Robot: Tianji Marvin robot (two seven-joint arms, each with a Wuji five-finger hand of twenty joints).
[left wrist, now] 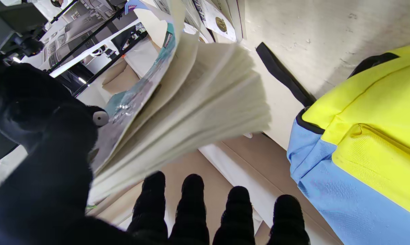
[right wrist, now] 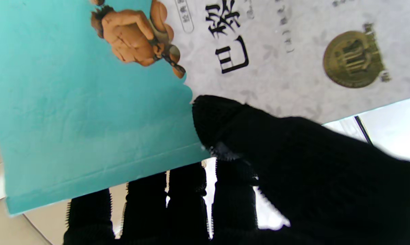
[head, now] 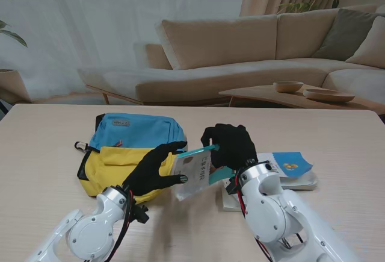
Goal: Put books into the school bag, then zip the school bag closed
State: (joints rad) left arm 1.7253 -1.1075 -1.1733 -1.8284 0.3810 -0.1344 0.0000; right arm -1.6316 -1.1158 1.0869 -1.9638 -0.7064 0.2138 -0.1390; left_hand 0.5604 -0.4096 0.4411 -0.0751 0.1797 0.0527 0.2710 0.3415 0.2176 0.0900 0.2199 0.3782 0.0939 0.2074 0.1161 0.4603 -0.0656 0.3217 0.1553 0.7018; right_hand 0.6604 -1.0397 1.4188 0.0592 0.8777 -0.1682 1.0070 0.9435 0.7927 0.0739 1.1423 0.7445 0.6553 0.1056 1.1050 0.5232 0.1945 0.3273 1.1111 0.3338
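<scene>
books are not yet going in: the right hand (head: 231,144) is pinching one book (head: 195,171) aloft, the left hand (head: 153,171) still closing around it, the school bag (head: 129,153) is awaiting packing and zipping.

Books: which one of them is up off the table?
The teal-and-grey paperback book, gripped by the right black-gloved hand. The other books lie stacked on the table, right.

Soft, even daylight; faint shadows beside the bag (head: 129,153). The book's pages (left wrist: 198,102) are motion-blurred in the left wrist view.
</scene>
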